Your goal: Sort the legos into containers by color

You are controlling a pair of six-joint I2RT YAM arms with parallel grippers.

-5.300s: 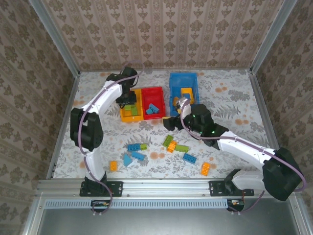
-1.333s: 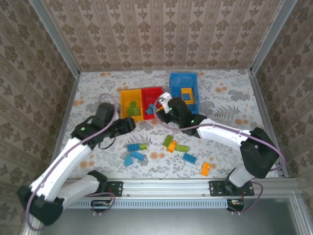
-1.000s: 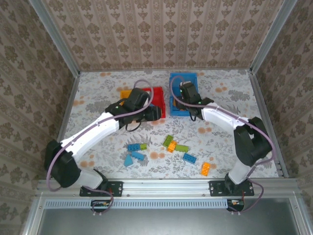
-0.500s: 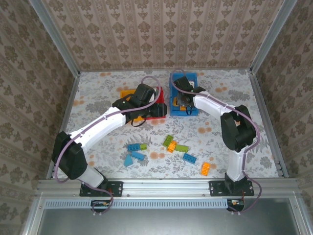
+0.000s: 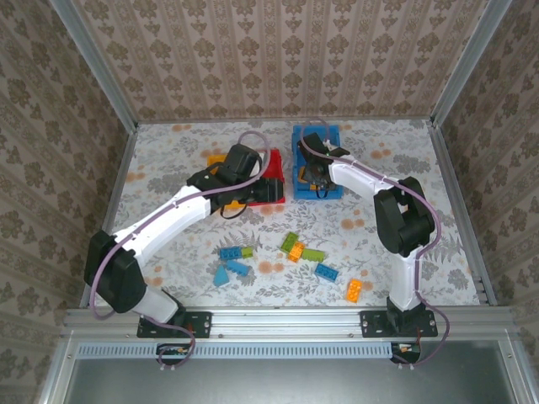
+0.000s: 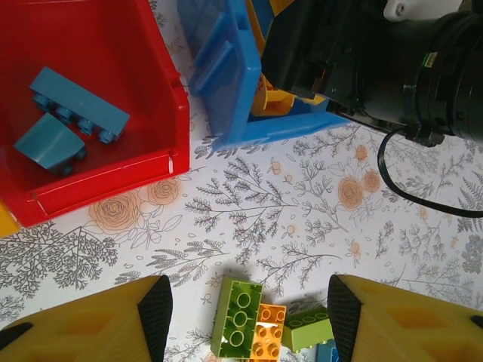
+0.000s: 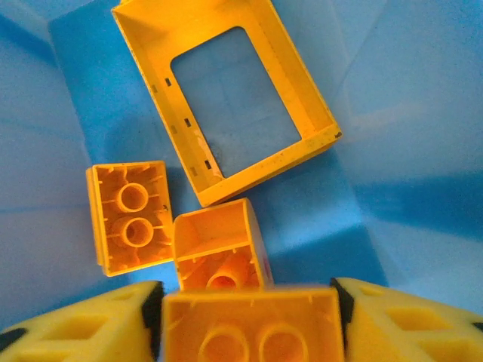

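The right gripper (image 7: 247, 317) hangs low inside the larger blue plastic bin (image 7: 423, 113). An orange plastic brick (image 7: 249, 335), hollow underside up, fills the gap between its yellow fingers (image 7: 75, 328) from pad to pad, so we read it as held. We judge it is carried this low so the drop will be short and the piece will not bounce out. Beneath it on the bin floor lie an orange frame-shaped piece (image 7: 175, 113), an upturned two-stud orange brick (image 7: 130, 217) and a small orange sloped block (image 7: 219, 249). This bin is plainly collecting the orange legos, whatever its own colour.

The left gripper (image 6: 247, 302) stands wide with nothing between its fingers. It hovers over the flower-printed table (image 6: 302, 196) just in front of the red plastic bin (image 6: 113, 38). Directly below the gap a light green brick (image 6: 238, 320) touches a small orange one (image 6: 268, 343), with another green piece (image 6: 309, 328) beside them. We take the green brick as its likely next pick. The wide spread suits it, though the orange neighbour may be dragged along. The red bin holds a long blue brick (image 6: 79, 102) and a blue wedge (image 6: 47, 143), so blue goes there. More loose legos (image 5: 327, 271) lie nearer the arm bases, so the sorting is well short of finished.
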